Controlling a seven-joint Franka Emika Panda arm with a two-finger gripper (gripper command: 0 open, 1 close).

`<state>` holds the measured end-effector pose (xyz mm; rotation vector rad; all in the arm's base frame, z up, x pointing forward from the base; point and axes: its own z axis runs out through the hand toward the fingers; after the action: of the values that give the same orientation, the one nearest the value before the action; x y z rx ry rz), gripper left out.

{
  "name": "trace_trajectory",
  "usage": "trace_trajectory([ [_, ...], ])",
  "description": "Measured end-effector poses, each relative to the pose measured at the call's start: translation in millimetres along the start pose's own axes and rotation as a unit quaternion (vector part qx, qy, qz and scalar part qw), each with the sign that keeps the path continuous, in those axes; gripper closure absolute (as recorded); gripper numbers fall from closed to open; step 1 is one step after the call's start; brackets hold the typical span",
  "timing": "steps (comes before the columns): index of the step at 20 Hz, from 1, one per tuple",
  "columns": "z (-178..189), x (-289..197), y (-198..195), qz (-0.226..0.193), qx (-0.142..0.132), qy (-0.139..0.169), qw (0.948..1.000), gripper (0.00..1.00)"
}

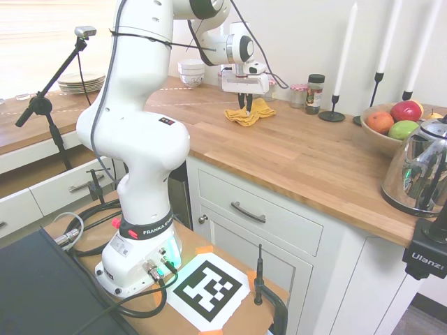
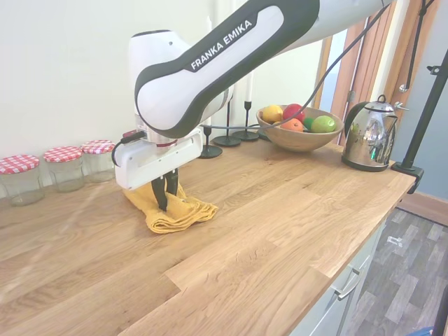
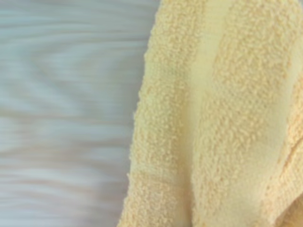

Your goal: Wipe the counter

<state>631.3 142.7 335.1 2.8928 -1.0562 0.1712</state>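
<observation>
A crumpled yellow cloth is pinched between the closed fingers of the gripper, which is pointed straight down onto it. The cloth is bunched on the wooden worktop, toward its back part, and is pressed against the planks. In the first exterior view the same cloth is seen lying well back from the front edge of the worktop, to the left of a spice jar and a black candlestick. Three glass jars with red-checked lids are lined up along the wall just behind the cloth. A wooden fruit bowl and a steel kettle are set well apart from it, further along the worktop. In the wrist view, the terry weave of the cloth is shown close up beside bare wood.
</observation>
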Motion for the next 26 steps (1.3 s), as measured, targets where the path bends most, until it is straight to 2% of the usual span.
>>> trace_trajectory([
  [7,9,80,88,0.032,-0.005,-0.007,0.9994,1.0],
  [13,15,127,150,0.053,-0.001,-0.017,0.9984,1.0],
  [26,18,147,181,0.066,0.003,-0.023,0.9976,1.0],
])
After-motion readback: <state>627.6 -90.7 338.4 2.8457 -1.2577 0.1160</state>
